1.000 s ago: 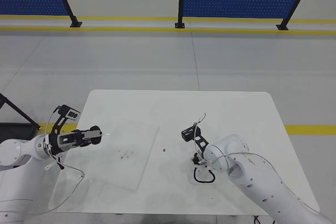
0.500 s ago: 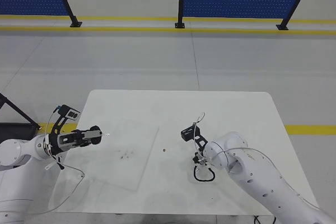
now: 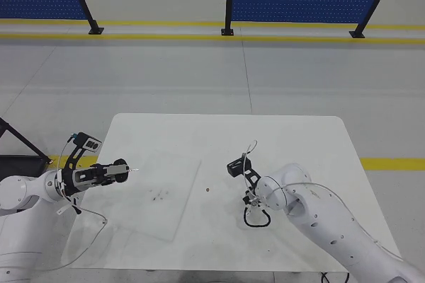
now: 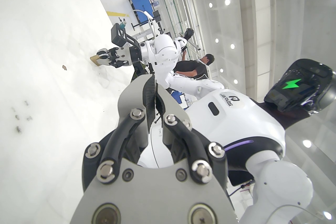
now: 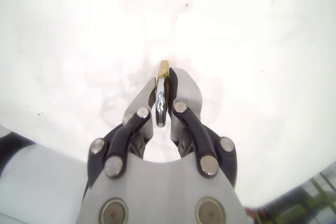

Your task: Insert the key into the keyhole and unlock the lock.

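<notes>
While the left pincer (image 4: 154, 83) is closed, the right pincer (image 5: 162, 75) clamps the lock (image 5: 161, 93), brass body past its tips.

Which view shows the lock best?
Right wrist view: the lock, brass body and silver shackle, sits close up in the right gripper. Left wrist view shows it far off; from the top, an arm covers it.

I see a white table (image 3: 304, 141); a pale flat sheet (image 3: 149, 212) lies on it, with a brown speck (image 3: 208, 189) just beside the sheet.
</notes>
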You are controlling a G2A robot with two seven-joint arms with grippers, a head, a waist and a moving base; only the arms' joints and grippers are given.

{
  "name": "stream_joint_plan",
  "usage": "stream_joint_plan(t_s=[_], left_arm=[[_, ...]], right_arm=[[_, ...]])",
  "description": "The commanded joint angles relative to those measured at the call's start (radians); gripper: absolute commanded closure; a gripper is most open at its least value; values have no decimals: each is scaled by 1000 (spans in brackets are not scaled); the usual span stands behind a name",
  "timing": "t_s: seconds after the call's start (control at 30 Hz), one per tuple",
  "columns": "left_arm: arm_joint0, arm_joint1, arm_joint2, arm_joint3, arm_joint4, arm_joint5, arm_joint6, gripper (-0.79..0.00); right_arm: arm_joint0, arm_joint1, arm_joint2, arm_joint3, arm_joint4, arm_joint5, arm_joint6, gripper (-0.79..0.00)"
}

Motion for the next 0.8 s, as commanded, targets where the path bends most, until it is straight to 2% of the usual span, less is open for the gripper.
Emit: stream_joint_plan(t_s=[0.0,0.13,0.4,0.47,0.6,0.77], left_arm=[[0,0,0,0,0,0,0,0],[0,0,0,0,0,0,0,0],[0,0,0,0,0,0,0,0],[0,0,0,0,0,0,0,0],[0,0,0,0,0,0,0,0],[0,0,0,0,0,0,0,0]], right_arm=[[-5,-1,27,-16,22,0,0,0],[-31,-4,104,-50,114,39,-39,0],[-81,-10,277,-105,481,149,-184,0],[-111,-14,317,-98,601,123,-257,0],[-174,-20,375,-73,805,-5,-390,0],[-231,-22,409,-50,939,-170,-492,0]])
